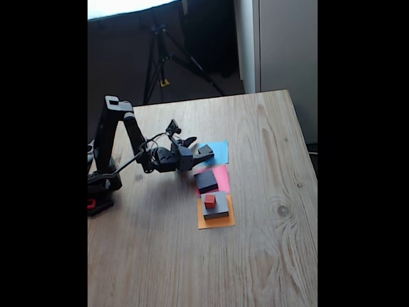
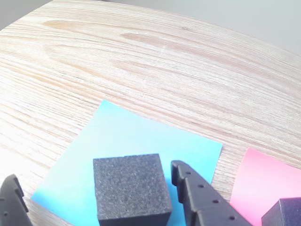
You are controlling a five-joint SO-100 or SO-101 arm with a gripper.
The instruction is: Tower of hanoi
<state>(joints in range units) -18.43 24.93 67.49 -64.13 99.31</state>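
One dark foam block point(image 2: 130, 188) sits on the blue paper square point(image 2: 136, 141) between the gripper's point(image 2: 96, 190) spread fingers, which stand clear of its sides. In the fixed view the arm point(image 1: 118, 137) reaches low across the wooden table point(image 1: 268, 256). Nearby, another dark block point(image 1: 206, 181) lies on the pink square point(image 1: 222, 171), and a grey block point(image 1: 217, 208) topped by the red cube point(image 1: 209, 201) rests on the orange square point(image 1: 211, 223).
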